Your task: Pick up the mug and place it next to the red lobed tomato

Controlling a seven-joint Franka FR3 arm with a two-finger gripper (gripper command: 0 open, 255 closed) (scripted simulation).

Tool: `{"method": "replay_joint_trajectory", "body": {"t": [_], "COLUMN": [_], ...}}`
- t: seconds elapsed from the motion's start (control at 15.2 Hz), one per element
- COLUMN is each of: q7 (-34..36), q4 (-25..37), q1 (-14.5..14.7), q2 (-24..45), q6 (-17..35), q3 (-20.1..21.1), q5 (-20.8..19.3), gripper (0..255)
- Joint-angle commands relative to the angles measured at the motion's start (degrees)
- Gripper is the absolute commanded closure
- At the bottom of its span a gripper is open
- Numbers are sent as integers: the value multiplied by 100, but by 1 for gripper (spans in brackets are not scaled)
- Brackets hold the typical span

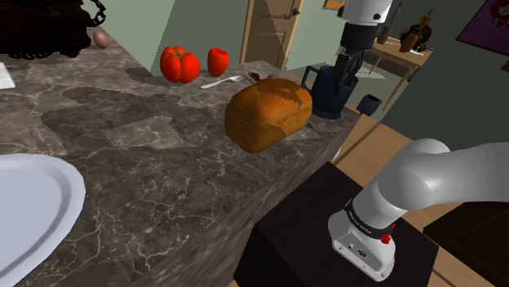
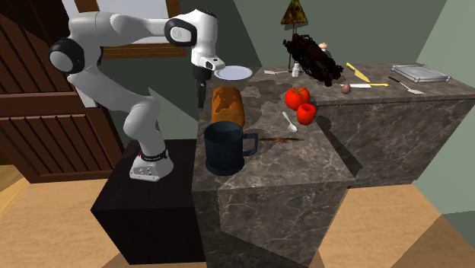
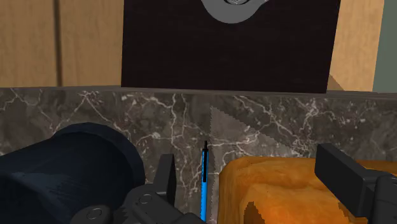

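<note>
**Item:** mug, dark blue, with one loop handle.

**Location:** We find it upright on the marbled countertop, just beside the loaf, at the loaf's end farthest from the red lobed tomato. A narrow strip of bare counter separates mug and loaf, and a thin blue pen lies in it.

**Destination:** The tomato sits well off the loaf's long side. A smaller red fruit is just beside it, and a spoon lies between that pair and the loaf.

**Gripper:** The gripper hovers above the gap, its fingers spread wide and holding nothing. The mug stands outside them, and the loaf's near end lies beneath them.

**Handling, as we judge it:**
- The mug looks rigid and thick-walled, so it should not give under the pads.
- It is probably of moderate weight for its bulk.
- The surface looks smooth, so we expect some slip and favour a firm pinch.
- We cannot tell the material, and we would treat it as breakable if knocked.

**Where to hold:** We would take the wall at the rim, one finger inside and one outside, on a stretch facing away from the loaf, since that side has the most room. The handle is a second option, but it is thinner and likelier to let the mug swing. We would carry the mug upright and high enough to pass over the loaf.
</note>
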Motion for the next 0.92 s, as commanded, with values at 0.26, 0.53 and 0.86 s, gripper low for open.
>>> {"method": "replay_joint_trajectory", "body": {"t": [0.26,0.53,0.86], "q7": [-553,-1103,-1710], "q4": [123,363,748], "q1": [-100,-156,-162], "q2": [364,832,1425], "q6": [592,1164,1720], "q3": [-495,-981,-1487], "q5": [-257,-394,-382], "gripper": [0,0,0]}}
